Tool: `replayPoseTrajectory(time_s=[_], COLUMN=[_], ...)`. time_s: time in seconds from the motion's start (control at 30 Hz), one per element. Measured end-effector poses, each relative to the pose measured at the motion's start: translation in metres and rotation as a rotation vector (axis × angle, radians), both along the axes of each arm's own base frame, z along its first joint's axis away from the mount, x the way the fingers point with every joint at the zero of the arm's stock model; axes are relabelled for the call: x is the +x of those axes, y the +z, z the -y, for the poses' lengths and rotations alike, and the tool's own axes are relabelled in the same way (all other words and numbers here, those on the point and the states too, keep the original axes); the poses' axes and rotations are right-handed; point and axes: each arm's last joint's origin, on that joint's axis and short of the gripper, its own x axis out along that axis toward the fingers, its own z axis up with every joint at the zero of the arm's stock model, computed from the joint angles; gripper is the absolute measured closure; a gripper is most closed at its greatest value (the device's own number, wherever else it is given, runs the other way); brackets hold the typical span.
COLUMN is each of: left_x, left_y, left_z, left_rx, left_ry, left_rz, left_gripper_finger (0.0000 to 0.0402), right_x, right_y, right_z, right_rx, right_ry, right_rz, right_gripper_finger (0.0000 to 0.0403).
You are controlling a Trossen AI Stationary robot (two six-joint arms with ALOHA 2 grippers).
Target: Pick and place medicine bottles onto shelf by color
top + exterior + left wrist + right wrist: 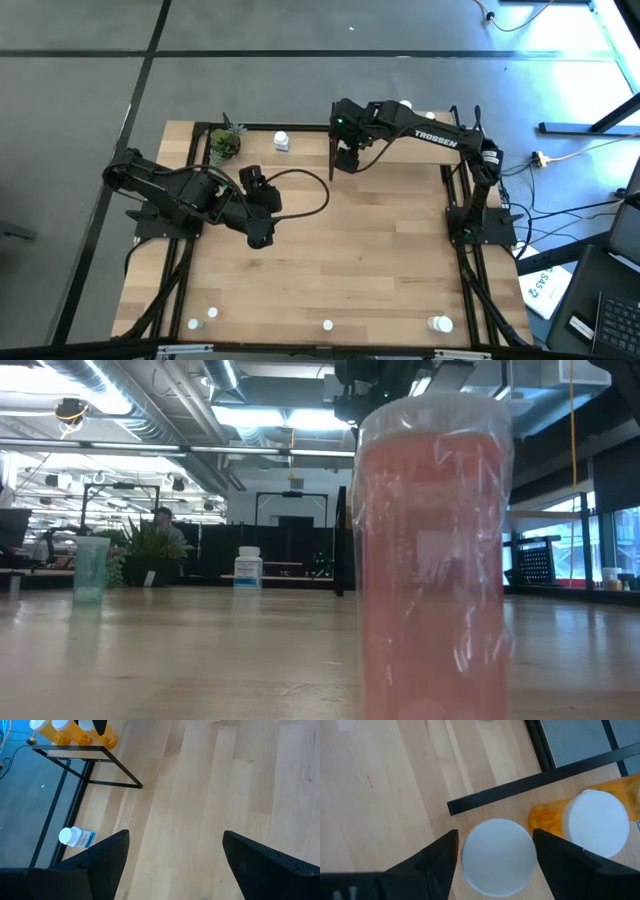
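Observation:
My right gripper [496,862] is open over the shelf [551,795] at the table's far side. Its fingers stand on either side of the white cap of an upright bottle [499,856], close to it. A second orange bottle [594,822] stands beside it on the board. The left wrist view shows a row of orange bottles [65,731] on the shelf's black frame [90,751]. My left gripper [175,865] hangs open over bare tabletop left of the middle [258,235]. A pinkish-red bottle [432,560] stands right before the low camera.
A white bottle [281,141] and a small potted plant [225,143] are at the far edge, left of the shelf. Several bottles stand along the near edge [195,322], [327,324], [440,323]. A green bottle [90,570] shows at the left in the low view.

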Motion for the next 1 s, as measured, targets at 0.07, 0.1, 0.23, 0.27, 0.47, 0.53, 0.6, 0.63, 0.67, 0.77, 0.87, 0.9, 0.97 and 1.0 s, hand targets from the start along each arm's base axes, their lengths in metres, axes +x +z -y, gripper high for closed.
replayPoseTrajectory(time_s=[0.07,0.1,0.23,0.27,0.47,0.53,0.6,0.63,0.67,0.77,0.87,0.9,0.97,1.0], left_x=[0.000,0.000,0.000,0.000,0.000,0.000,0.000,0.000,0.000,0.000,-0.001,-0.001,-0.003,-0.005], left_y=[0.000,0.000,0.000,0.000,0.000,0.000,0.000,0.000,0.000,0.000,0.000,-0.001,-0.002,-0.003], left_z=[0.000,0.000,0.000,0.000,0.000,0.000,0.000,0.000,0.000,0.000,0.000,0.000,-0.001,-0.002], left_rx=[0.000,0.000,-0.001,-0.001,-0.002,-0.007,-0.014,-0.014,-0.014,-0.015,-0.019,-0.025,-0.034,-0.039], left_ry=[0.000,0.001,0.001,0.001,0.003,0.010,0.020,0.020,0.020,0.022,0.029,0.041,0.071,0.090], left_rz=[0.000,0.000,0.001,0.000,0.001,0.005,0.010,0.009,0.008,0.008,0.008,0.007,-0.008,-0.019], left_gripper_finger=[0.0086,0.0086,0.0086,0.0086,0.0086,0.0086,0.0086,0.0086,0.0086,0.0086,0.0086,0.0086,0.0086,0.0086], right_x=[-0.001,-0.001,-0.005,-0.007,-0.013,-0.015,-0.016,-0.017,-0.017,-0.020,-0.023,-0.024,-0.026,-0.028], right_y=[0.001,0.002,0.009,0.011,0.022,0.026,0.030,0.033,0.036,0.049,0.064,0.068,0.077,0.081], right_z=[0.000,0.000,-0.002,-0.002,-0.006,-0.008,-0.010,-0.011,-0.012,-0.018,-0.026,-0.030,-0.038,-0.043], right_rx=[-0.001,-0.002,-0.010,-0.011,-0.022,-0.031,-0.033,-0.035,-0.037,-0.039,-0.041,-0.040,-0.038,-0.033], right_ry=[0.000,0.000,0.002,0.001,0.004,0.023,0.030,0.033,0.036,0.049,0.064,0.071,0.091,0.101], right_rz=[0.003,0.005,0.023,0.029,0.057,0.058,0.058,0.064,0.069,0.079,0.092,0.091,0.090,0.084], right_gripper_finger=[0.0146,0.0146,0.0146,0.0146,0.0146,0.0146,0.0146,0.0146,0.0146,0.0146,0.0146,0.0146,0.0146,0.0146])
